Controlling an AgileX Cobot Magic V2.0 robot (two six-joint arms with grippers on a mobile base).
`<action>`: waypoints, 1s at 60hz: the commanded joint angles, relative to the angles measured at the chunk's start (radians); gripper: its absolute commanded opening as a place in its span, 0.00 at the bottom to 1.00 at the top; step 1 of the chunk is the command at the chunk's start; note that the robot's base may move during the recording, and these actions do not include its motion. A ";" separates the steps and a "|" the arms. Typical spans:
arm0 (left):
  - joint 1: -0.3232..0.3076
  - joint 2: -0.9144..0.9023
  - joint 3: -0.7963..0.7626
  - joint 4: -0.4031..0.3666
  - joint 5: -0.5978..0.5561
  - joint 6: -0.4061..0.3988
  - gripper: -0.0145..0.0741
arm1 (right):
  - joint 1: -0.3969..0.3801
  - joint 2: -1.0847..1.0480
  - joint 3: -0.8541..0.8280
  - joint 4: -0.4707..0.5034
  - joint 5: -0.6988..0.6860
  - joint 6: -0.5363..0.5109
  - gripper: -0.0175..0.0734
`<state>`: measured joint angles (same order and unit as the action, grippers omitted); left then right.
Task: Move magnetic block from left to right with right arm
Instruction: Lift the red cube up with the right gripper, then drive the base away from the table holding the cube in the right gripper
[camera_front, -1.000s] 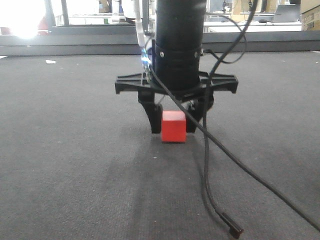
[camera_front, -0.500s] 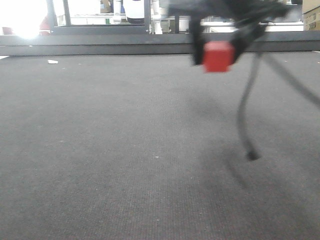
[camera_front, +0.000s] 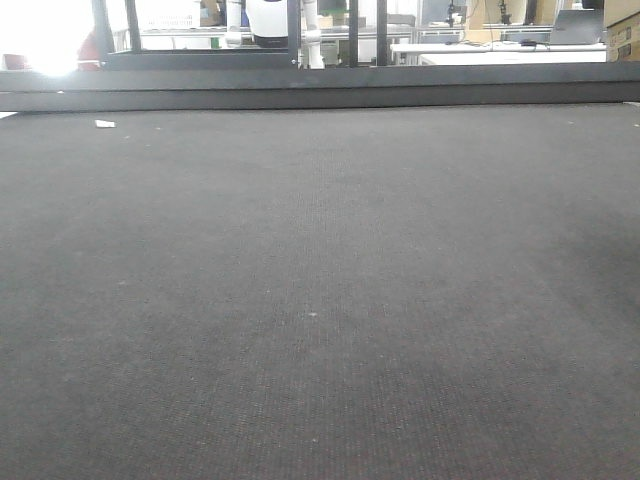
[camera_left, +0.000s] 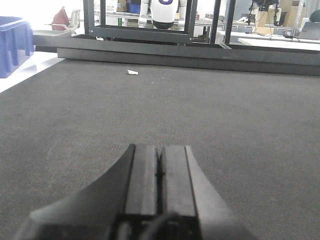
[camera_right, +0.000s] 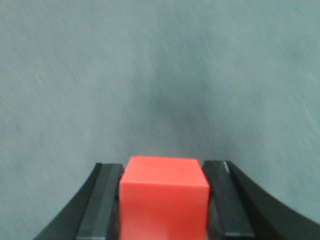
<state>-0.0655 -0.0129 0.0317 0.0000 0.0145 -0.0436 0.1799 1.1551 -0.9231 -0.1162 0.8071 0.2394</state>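
Observation:
The magnetic block (camera_right: 164, 200), a plain bright-red cube, sits between the two black fingers of my right gripper (camera_right: 164, 170), which is shut on it and holds it above the blurred grey mat. In the front view neither the block nor either gripper shows. My left gripper (camera_left: 160, 152) hovers low over the dark mat with its two black fingers pressed together and nothing between them.
A dark grey mat (camera_front: 320, 300) covers the whole work surface. A small white scrap (camera_left: 132, 72) lies near its far edge, also seen as a white scrap (camera_front: 103, 124) in the front view. A black frame rail (camera_front: 320, 90) borders the back. A blue crate (camera_left: 12, 45) stands far left.
The right gripper lifted the red block off the mat, carried it up and to the right, and has now left the front view entirely along with its cable.

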 joint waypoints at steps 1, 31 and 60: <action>0.001 -0.014 0.008 0.000 -0.090 -0.004 0.03 | -0.020 -0.117 0.068 0.007 -0.080 -0.049 0.42; 0.001 -0.014 0.008 0.000 -0.090 -0.004 0.03 | -0.020 -0.662 0.335 0.012 -0.130 -0.105 0.42; 0.001 -0.014 0.008 0.000 -0.090 -0.004 0.03 | -0.020 -1.095 0.327 0.012 -0.117 -0.105 0.42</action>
<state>-0.0655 -0.0129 0.0317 0.0000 0.0145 -0.0436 0.1640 0.0894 -0.5606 -0.0941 0.7712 0.1465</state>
